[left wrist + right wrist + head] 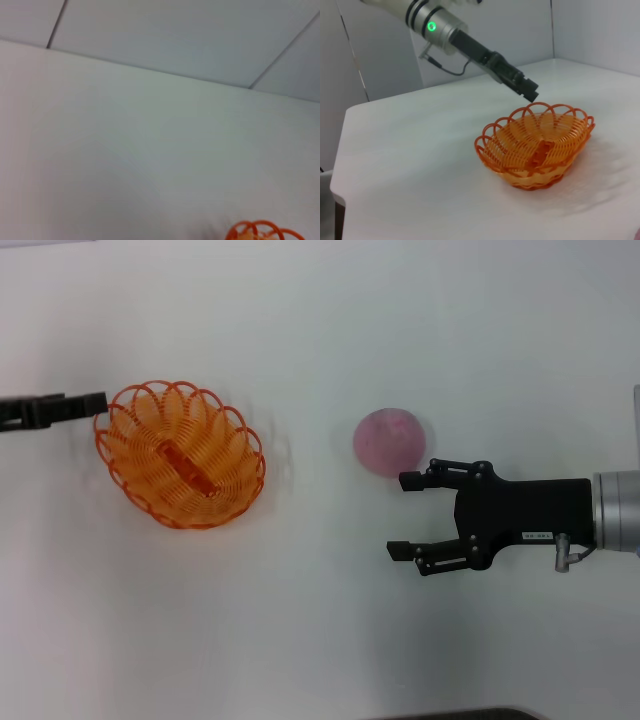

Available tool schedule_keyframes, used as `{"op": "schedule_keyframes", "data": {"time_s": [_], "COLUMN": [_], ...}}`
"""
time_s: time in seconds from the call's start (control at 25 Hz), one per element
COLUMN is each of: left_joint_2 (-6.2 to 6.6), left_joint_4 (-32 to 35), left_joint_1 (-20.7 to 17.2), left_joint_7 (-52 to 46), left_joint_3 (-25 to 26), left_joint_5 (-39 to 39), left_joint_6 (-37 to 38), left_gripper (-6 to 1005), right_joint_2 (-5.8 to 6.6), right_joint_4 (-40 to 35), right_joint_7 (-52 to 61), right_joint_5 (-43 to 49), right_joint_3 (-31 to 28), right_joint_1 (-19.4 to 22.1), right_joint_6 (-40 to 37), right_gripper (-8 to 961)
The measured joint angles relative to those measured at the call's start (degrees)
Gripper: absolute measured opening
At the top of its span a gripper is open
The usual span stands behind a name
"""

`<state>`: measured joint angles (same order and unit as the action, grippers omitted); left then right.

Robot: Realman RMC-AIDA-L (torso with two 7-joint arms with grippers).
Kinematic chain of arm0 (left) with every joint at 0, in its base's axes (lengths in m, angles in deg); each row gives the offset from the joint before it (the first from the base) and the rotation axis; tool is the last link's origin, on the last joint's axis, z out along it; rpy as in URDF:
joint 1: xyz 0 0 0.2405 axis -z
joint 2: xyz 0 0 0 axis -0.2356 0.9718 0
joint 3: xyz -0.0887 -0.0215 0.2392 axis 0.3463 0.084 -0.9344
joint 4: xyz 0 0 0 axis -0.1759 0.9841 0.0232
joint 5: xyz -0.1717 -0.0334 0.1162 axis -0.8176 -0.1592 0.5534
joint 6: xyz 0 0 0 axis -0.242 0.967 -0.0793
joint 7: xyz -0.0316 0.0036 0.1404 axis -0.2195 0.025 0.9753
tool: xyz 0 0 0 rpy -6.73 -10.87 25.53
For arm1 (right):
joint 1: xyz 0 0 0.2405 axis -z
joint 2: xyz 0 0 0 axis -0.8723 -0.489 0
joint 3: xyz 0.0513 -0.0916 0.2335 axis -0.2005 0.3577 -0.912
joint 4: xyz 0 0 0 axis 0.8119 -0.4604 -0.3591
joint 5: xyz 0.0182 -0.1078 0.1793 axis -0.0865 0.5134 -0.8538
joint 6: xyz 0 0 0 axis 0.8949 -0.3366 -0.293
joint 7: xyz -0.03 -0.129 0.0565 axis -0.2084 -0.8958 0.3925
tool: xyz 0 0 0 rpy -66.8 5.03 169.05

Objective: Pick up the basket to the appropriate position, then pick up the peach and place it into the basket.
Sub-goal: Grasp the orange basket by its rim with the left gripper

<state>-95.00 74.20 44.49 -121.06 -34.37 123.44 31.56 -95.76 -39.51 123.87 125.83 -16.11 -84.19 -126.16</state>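
The basket (183,456) sits on the white table (320,330), over on the robot's left side, and it is empty. The peach (389,440) sits on the table too, well apart from the basket, toward the right. The right gripper (410,515) is just beside the peach, on the side closer to the robot. Its two fingers (412,481) are spread wide and hold nothing. One finger tip is almost at the edge of the peach, but the peach is not between the fingers yet. That is the first thing that could go wrong: if the gripper closes where it is now, it will grab only air, or one finger will bump the round peach and make it roll away. It looks like the gripper has to slide over so the peach sits in the middle before it squeezes. A hard squeeze could also squash the soft fruit. The left gripper (98,404) is right at the rim of the basket, on its far left side. Its fingers are open, so they do not pinch the wire rim but only sit next to it. If it pulls away while touching the rim, the light basket could slide or tip. If the basket moves, the peach could later be dropped on the rim and bounce out onto the table.
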Motion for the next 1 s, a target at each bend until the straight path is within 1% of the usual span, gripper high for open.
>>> {"op": "schedule_keyframes", "data": {"time_s": [0.08, 0.2, 0.36, 0.56, 0.64, 0.68, 0.72, 0.84, 1.0], "left_joint_2": [0.05, 0.49, 1.33, 1.48, 1.48, 1.53, 1.63, 1.8, 2.06], "left_joint_4": [0.0, 0.2, 1.0, 2.4, 2.4, 2.4, 2.4, 2.5, 2.5], "left_joint_1": [1.0, 2.1, 3.5, 7.3, 7.3, 8.3, 10.4, 12.3, 14.6], "left_joint_7": [0.0, 0.1, 0.7, -0.8, -0.8, -1.2, -2.1, -3.2, -5.3], "left_joint_3": [-0.8, -2.6, -6.8, -10.5, -10.5, -11.0, -11.5, -12.5, -16.0], "left_joint_5": [0.3, 0.3, 1.6, 9.7, 9.7, 11.5, 14.8, 16.5, 18.7], "left_joint_6": [-0.7, -1.2, -1.5, -1.7, -1.7, -1.5, -0.5, -0.1, 1.3], "left_gripper": [776, 777, 777, 777, 777, 777, 777, 777, 776], "right_joint_2": [0.0, 0.0, 0.0, 0.01, 0.03, 0.05, 0.05, 0.07, 0.09], "right_joint_4": [0.0, 0.0, 0.0, 0.0, 0.0, 0.0, 0.0, 0.0, 0.0], "right_joint_7": [0.0, 0.0, 0.4, 1.2, 1.2, 1.3, 1.3, 1.3, 1.3], "right_joint_5": [-0.1, -0.1, 0.0, 0.2, 0.2, 0.2, 0.2, 0.2, 0.2], "right_joint_3": [0.0, 0.0, 0.0, 0.1, 0.1, 0.1, 0.1, 0.1, 0.1], "right_joint_1": [0.0, -0.1, -0.2, -0.5, -0.5, -0.5, -0.5, -0.5, -0.5], "right_joint_6": [0.0, 0.0, -0.3, 0.0, 0.0, 0.0, 0.0, 0.1, 0.2], "right_gripper": [924, 924, 924, 924, 925, 925, 925, 925, 925]}}
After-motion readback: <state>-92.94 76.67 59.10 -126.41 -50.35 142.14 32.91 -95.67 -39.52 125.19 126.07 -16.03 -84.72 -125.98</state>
